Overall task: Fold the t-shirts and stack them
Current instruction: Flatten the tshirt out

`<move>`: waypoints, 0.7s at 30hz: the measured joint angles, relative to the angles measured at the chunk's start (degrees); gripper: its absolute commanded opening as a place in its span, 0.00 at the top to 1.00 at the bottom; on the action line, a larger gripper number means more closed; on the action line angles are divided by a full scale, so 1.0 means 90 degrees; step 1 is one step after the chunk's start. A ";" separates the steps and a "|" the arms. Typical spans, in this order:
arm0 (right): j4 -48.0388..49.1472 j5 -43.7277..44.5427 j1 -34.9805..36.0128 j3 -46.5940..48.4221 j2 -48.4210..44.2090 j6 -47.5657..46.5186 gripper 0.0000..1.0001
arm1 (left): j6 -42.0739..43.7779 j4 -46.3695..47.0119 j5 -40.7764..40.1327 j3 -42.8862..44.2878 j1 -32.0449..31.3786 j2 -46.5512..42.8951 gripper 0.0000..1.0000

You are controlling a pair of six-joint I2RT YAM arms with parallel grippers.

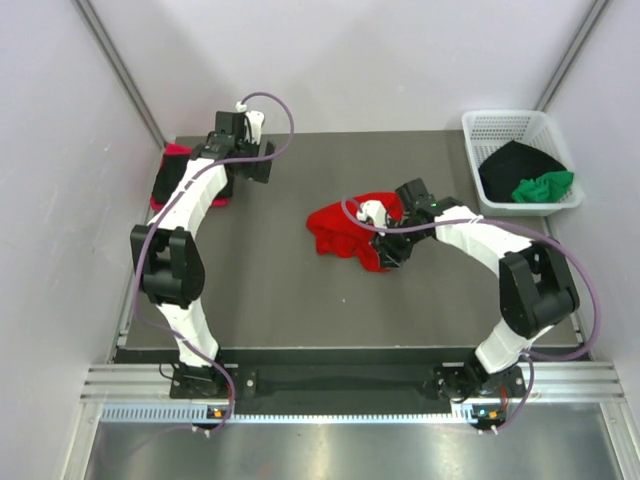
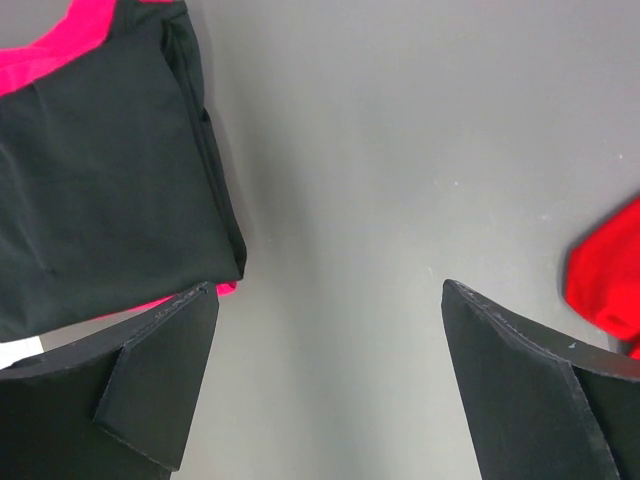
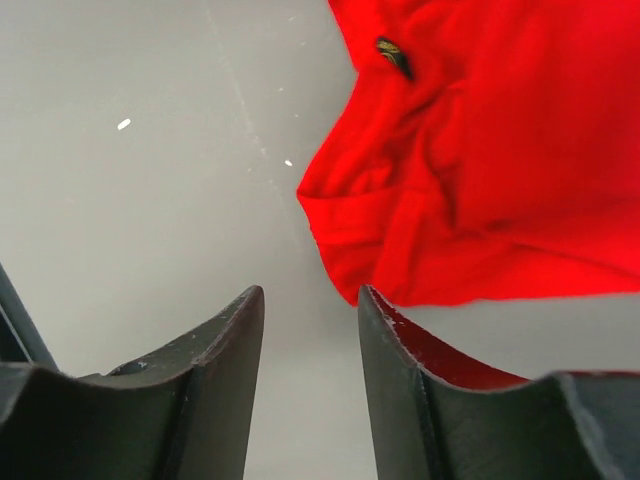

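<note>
A crumpled bright red t-shirt (image 1: 345, 230) lies mid-table and fills the upper right of the right wrist view (image 3: 480, 150). My right gripper (image 1: 385, 252) hovers at its near right edge, jaws part open and empty (image 3: 310, 300), with the cloth just beyond the right finger. A folded black t-shirt (image 2: 100, 180) lies on a pinkish red t-shirt (image 2: 70, 40) at the far left (image 1: 168, 185). My left gripper (image 1: 250, 160) is wide open and empty (image 2: 330, 300) over bare table just right of that stack. The red shirt's edge shows in the left wrist view (image 2: 610, 270).
A white lattice basket (image 1: 490, 125) stands at the back right corner. It holds another black t-shirt (image 1: 512, 168) and a bunched green t-shirt (image 1: 545, 187). Grey walls close in the table on the left, back and right.
</note>
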 measured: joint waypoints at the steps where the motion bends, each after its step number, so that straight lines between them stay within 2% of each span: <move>1: 0.0039 0.0051 0.0066 -0.0024 0.0075 0.0002 0.58 | 0.0000 -0.0005 0.0017 -0.0044 0.0000 -0.0024 0.03; 17: 0.1035 0.0901 0.0228 0.0032 0.0911 0.0134 0.66 | 0.0102 -0.0036 0.0015 -0.0622 0.0000 -0.0646 0.03; 20: 0.1122 0.1044 0.0228 0.0034 0.0967 0.0168 0.78 | 0.0134 -0.0036 0.0015 -0.0624 0.0000 -0.0648 0.03; 21: 0.1141 0.1115 0.0228 0.0036 0.0996 0.0189 0.86 | 0.0141 -0.0039 0.0015 -0.0624 0.0000 -0.0648 0.03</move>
